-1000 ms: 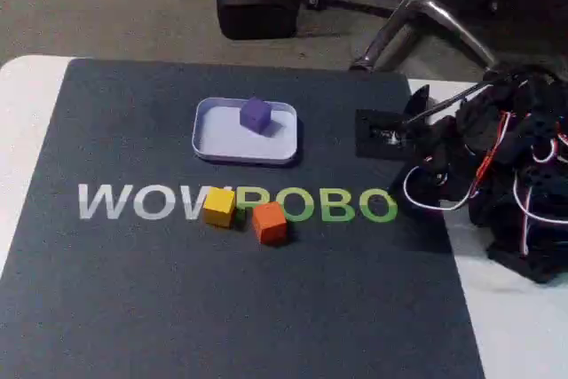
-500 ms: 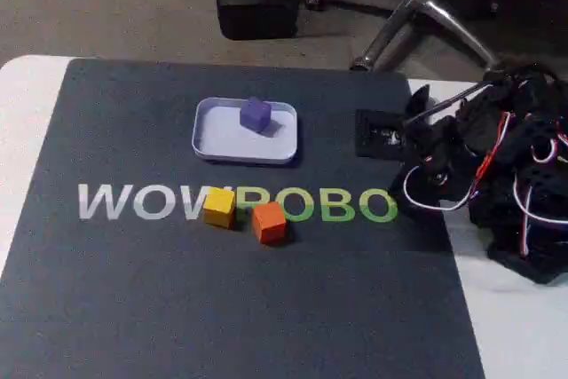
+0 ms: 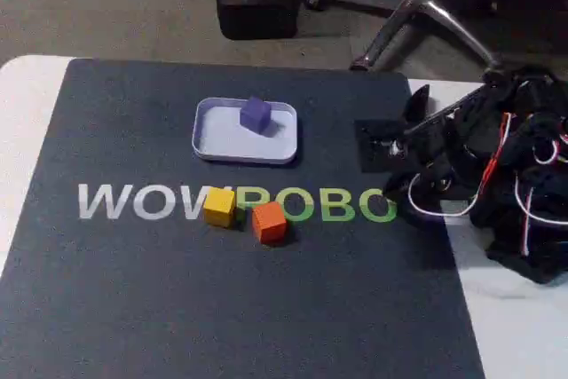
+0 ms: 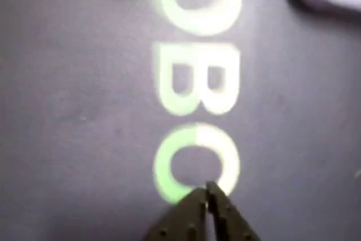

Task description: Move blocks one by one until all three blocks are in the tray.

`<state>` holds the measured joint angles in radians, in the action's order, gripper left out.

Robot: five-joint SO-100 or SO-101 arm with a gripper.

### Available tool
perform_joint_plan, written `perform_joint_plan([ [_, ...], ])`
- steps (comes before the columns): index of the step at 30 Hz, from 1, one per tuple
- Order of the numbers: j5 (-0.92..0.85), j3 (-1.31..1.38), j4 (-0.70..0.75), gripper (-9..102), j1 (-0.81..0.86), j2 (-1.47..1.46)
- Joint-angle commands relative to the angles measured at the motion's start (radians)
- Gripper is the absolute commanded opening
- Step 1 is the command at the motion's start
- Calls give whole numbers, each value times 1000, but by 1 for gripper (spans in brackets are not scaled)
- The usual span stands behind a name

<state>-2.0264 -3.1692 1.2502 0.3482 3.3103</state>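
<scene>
In the fixed view the purple block [image 3: 256, 114] sat inside the tray [image 3: 222, 141], toward its 1 o'clock corner. The yellow block [image 3: 219, 207] and orange block [image 3: 269, 222] rested on the dark mat [image 3: 177, 308] at the tray's 6 o'clock — close together, the orange at the yellow's 4 o'clock. The arm [image 3: 497, 175] crouched at the worktop's 3 o'clock edge. In the wrist view the gripper [image 4: 206, 191] had its tips pressed together, empty, over the green lettering [image 4: 197, 83].

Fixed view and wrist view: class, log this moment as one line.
purple block: in tray | yellow block, orange block: on mat | end effector: shut, empty
</scene>
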Motion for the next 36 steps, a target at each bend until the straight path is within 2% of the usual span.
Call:
perform_joint_plan([
  [1,-123,0,-5,-8,-3,-3],
  [5,-202,0,-48,-8,-2,-3],
  [12,-143,26,-250,-8,48,-3],
  [19,-75,290,-104,-8,21,-21],
  [26,44,721,-6,-7,-66,-459],
  [31,133,974,17,3,-114,-759],
  [36,155,1043,5,12,-117,-933],
])
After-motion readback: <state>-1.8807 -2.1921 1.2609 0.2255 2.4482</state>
